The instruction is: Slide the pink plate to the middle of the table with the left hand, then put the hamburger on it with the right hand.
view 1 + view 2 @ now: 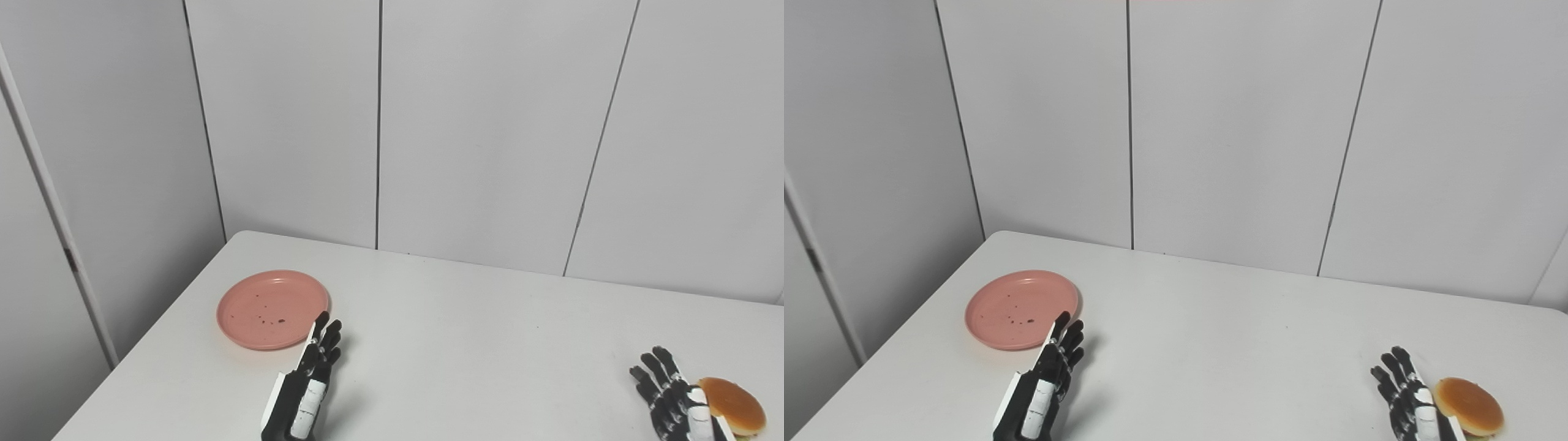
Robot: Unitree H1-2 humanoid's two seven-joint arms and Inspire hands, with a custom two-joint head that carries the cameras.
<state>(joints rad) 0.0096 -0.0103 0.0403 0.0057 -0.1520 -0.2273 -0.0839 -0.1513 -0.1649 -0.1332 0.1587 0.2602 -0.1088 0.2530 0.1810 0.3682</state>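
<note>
Near the bench's left edge the pink plate point(272, 309) sits just beyond the empty, straight-fingered left hand point(309, 373), so a careless push could slide it off, while the spread, empty right hand point(1409, 398) could nudge the adjacent hamburger point(1469, 406).

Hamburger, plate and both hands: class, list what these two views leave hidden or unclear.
- Hamburger: underside cut off by bottom edge, both views.
- Right hand: palm cropped; contact with hamburger unclear.
- Left hand: touching pink plate rim? Fingertips overlap it.
- Plate's dark specks: too small to identify.
</note>
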